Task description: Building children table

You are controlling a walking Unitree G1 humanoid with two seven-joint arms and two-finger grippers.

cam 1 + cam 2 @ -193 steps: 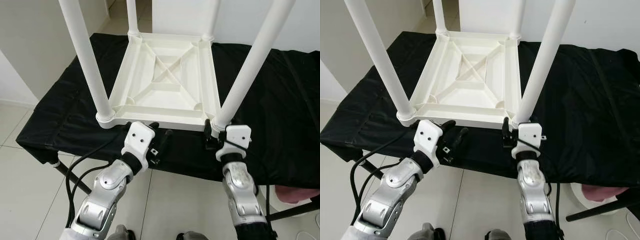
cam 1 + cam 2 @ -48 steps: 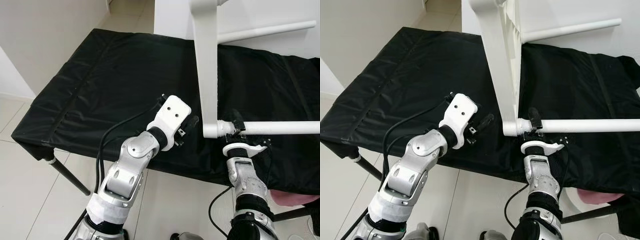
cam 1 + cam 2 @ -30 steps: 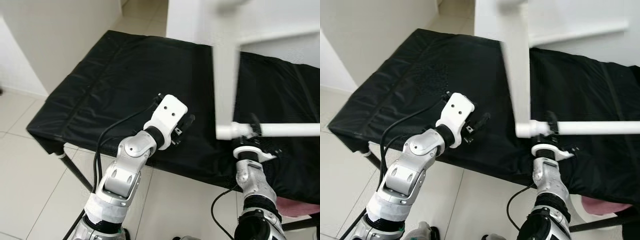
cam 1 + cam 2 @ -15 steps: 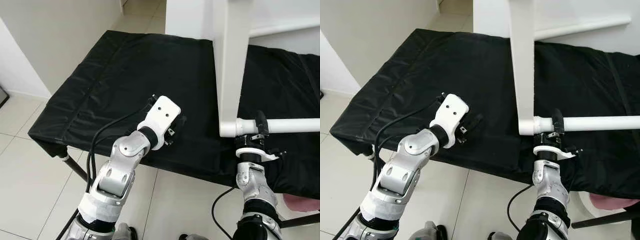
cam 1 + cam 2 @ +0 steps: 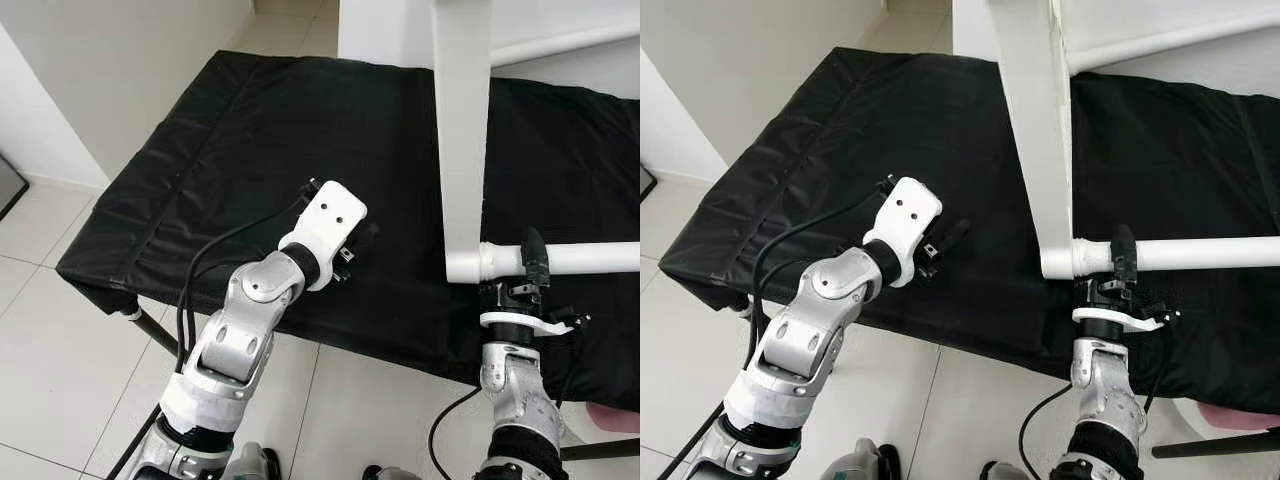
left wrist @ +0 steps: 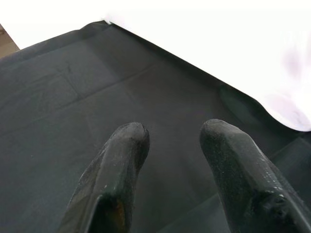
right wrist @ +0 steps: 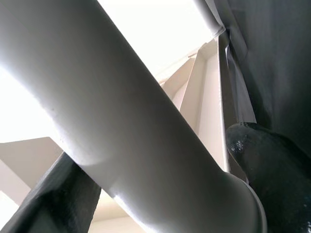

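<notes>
The white children's table stands tipped on its side over the black-covered workbench (image 5: 250, 130), its top (image 5: 462, 140) seen edge-on as an upright white slab. One white leg (image 5: 590, 257) juts out level to the right from the lower corner. My right gripper (image 5: 530, 262) is shut on that leg close to the corner; in the right wrist view the leg (image 7: 121, 121) lies between my black fingers (image 7: 272, 160). My left gripper (image 5: 362, 240) hovers open over the black cloth, left of the slab and apart from it, with nothing between its fingers (image 6: 121, 160).
A second white leg (image 5: 560, 45) sticks out to the right higher up. The workbench's front edge runs just ahead of my arms, with a black frame leg (image 5: 150, 330) below its left corner. Tiled floor lies to the left, and something pink (image 5: 610, 415) sits low right.
The table, earlier upside down with its legs up, now stands on its side. My right gripper still holds the leg. My left gripper has come away from the rim.
</notes>
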